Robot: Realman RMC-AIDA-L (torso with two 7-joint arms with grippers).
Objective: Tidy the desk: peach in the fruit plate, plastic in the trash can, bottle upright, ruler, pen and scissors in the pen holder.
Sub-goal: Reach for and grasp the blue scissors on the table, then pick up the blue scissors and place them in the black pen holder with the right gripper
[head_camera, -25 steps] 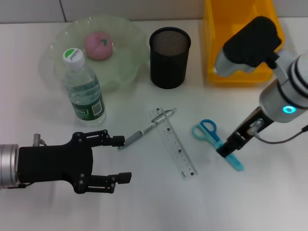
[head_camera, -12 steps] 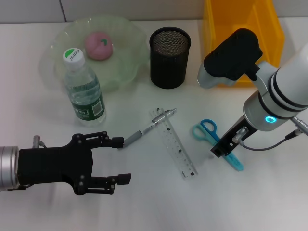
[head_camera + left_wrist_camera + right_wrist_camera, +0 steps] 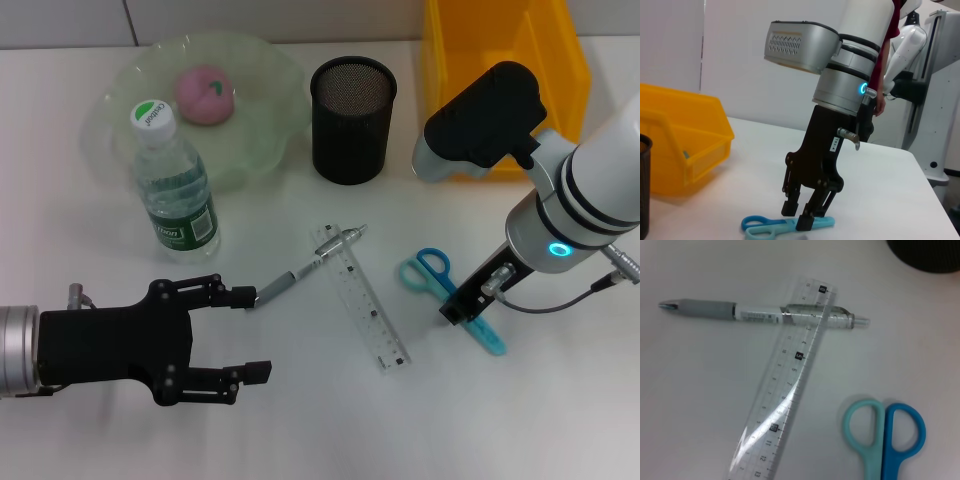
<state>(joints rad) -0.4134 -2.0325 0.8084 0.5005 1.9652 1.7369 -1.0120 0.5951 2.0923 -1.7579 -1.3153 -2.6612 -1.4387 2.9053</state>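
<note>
Straddling the scissors [image 3: 447, 285] on your bench [image 3: 560, 420], the right gripper [image 3: 801, 215] stands narrowly parted. Your left gripper [image 3: 252, 332] waits spread wide beside the pen [image 3: 305, 267].

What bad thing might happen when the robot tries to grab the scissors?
The right gripper stands open with its fingertips down around the flat scissors, so the blades might slip out or tilt as it lifts. The clear ruler lies over the pen, so pulling one could drag the other. The left gripper is open close to the pen's tip and might nudge it.
</note>
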